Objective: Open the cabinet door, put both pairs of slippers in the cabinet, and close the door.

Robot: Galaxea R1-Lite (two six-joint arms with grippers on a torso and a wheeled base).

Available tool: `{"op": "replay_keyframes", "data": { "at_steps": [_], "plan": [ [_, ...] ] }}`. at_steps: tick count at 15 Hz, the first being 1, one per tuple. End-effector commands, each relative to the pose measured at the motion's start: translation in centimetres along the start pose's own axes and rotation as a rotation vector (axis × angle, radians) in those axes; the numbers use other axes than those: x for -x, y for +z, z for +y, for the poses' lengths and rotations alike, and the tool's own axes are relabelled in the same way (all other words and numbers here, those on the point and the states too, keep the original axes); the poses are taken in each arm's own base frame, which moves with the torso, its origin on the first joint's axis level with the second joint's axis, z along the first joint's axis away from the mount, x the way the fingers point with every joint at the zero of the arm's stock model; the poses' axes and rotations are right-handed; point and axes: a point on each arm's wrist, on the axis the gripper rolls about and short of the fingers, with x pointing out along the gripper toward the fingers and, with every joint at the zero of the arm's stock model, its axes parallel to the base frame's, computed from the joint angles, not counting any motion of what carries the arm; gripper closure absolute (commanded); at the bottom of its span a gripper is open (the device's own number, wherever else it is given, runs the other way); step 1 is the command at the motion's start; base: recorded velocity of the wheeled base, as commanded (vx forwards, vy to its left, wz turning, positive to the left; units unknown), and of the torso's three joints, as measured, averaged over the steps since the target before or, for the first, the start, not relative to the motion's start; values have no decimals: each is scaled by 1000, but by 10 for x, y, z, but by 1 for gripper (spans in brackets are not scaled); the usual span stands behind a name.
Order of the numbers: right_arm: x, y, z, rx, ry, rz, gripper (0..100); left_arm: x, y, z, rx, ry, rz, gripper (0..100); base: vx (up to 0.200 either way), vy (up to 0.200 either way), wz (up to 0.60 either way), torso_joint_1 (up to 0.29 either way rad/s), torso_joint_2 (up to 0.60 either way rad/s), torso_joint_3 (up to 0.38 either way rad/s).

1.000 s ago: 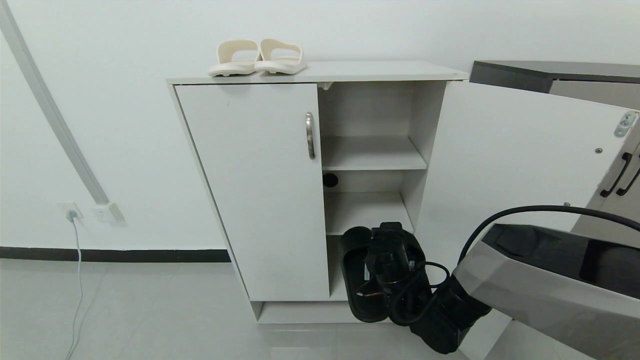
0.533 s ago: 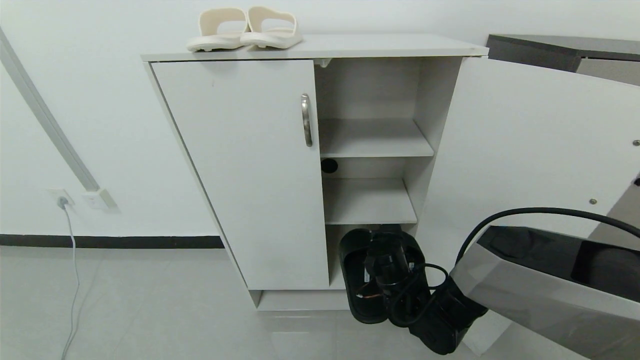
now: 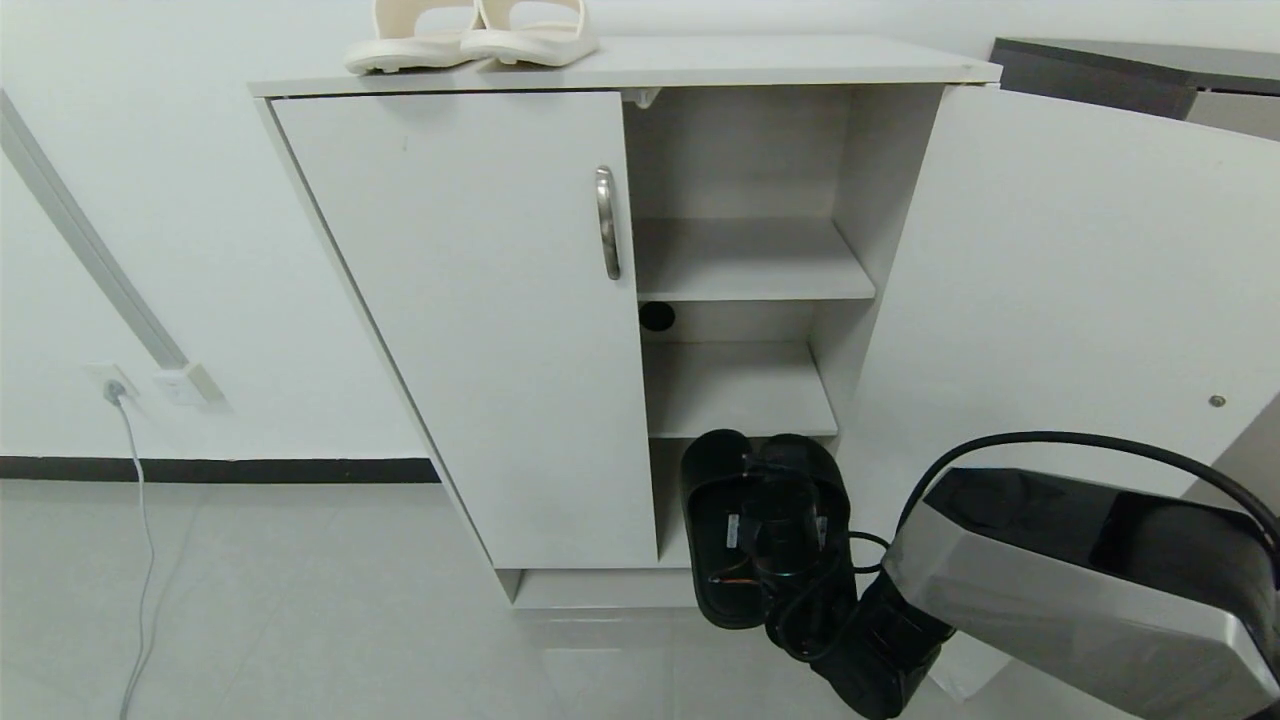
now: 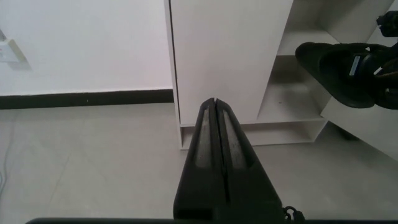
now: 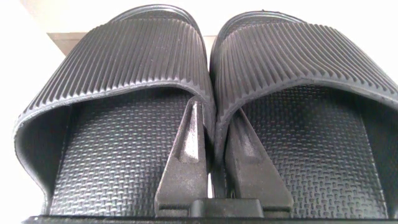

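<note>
Pinching black slippers by touching inner strap edges with right pincer, left pincer closed empty; probably light, bendy, grippy.

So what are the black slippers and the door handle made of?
Black slippers: probably soft rubber or foam, matte, with ribbed straps and a pebbled footbed. Door handle: looks like brushed metal, silvery with a dull shine.

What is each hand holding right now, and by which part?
The right hand pinches the pair of black slippers by their touching inner side walls, one finger inside each. The left hand is shut on nothing.
</note>
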Motion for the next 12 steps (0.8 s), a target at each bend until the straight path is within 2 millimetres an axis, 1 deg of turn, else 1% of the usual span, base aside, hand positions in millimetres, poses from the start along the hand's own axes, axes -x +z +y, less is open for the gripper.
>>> {"op": "replay_keyframes", "data": {
  "at_steps": [1, 5, 12],
  "plan": [
    [-1, -3, -1, 5, -3, 3, 100, 0, 0, 0, 0, 0, 1, 100, 0, 0, 0, 0, 0, 0],
    [1, 3, 0, -1, -1, -8, 100, 0, 0, 0, -1, 0, 1, 100, 0, 0, 0, 0, 0, 0],
    [1, 3, 0, -2, -1, -9, 100, 0, 0, 0, -1, -1, 1, 100, 200, 0, 0, 3, 2, 1]
  ]
}}
